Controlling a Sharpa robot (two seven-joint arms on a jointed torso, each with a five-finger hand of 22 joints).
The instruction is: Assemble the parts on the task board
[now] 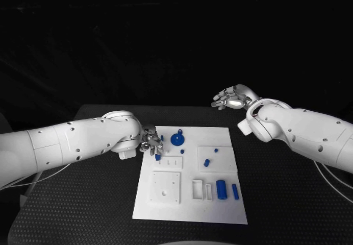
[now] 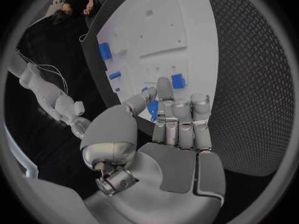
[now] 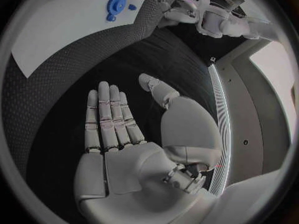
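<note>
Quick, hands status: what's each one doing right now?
Left hand: empty, opening over the board.
Right hand: open, empty, off the board.

Text: none can be read in any view.
Board [image 1: 221,133]: plain white, no print or numbers legible.
Parts [image 1: 221,190]: plain blue, no marks legible.
Arms and hands: no brand or label legible.
</note>
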